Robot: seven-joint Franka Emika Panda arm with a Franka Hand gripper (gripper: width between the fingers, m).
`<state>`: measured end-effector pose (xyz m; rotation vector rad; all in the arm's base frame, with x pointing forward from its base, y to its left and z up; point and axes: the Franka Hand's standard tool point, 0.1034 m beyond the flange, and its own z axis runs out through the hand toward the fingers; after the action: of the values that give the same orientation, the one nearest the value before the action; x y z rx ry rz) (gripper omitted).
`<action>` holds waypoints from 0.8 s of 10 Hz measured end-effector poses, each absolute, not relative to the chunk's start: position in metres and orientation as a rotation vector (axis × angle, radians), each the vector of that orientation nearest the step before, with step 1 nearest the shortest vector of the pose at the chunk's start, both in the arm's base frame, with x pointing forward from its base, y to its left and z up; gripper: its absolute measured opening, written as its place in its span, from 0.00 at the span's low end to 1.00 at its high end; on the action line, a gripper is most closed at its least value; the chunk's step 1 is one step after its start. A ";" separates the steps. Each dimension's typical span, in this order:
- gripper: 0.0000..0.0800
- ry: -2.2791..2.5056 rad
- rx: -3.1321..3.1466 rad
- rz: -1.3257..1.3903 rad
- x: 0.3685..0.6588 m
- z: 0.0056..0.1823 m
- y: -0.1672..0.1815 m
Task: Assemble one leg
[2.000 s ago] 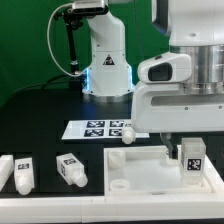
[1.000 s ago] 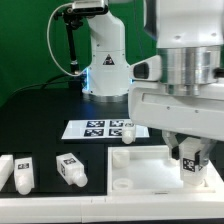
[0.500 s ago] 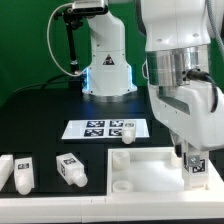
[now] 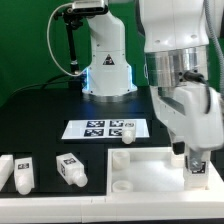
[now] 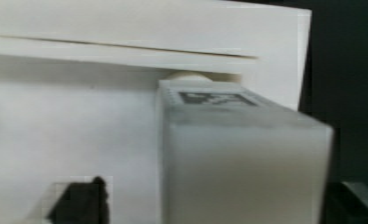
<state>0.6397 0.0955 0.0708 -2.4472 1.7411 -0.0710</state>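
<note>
Since two seconds ago the wrist has twisted round, turning the leg (image 4: 196,166) with it over the tray's (image 4: 140,160) corner at about 3 o'clock. The end effector (image 4: 195,160) is opening around that leg, which stands upright, peg end down; seating looks underway, though I can't tell if it is fully home. Two spare legs (image 4: 70,168) lie on the table (image 4: 40,120) at 8 o'clock, another near the marker board (image 4: 95,128).

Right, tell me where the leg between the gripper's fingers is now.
The leg stands at the exterior view's right, under the gripper, on the right part of the white tray piece; the marker board lies behind, toward the left.
</note>
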 end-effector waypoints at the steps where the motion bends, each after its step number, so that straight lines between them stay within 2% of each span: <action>1: 0.78 1.489 -2.607 -0.090 0.642 0.067 0.094; 3: 0.81 1.315 -2.718 -0.091 0.635 0.068 0.112; 6: 0.81 1.082 -2.835 -0.110 0.636 0.067 0.107; 8: 0.81 0.592 -3.008 -0.110 0.641 0.074 0.108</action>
<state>0.6410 0.1082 0.0742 -3.0084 0.5921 -0.1096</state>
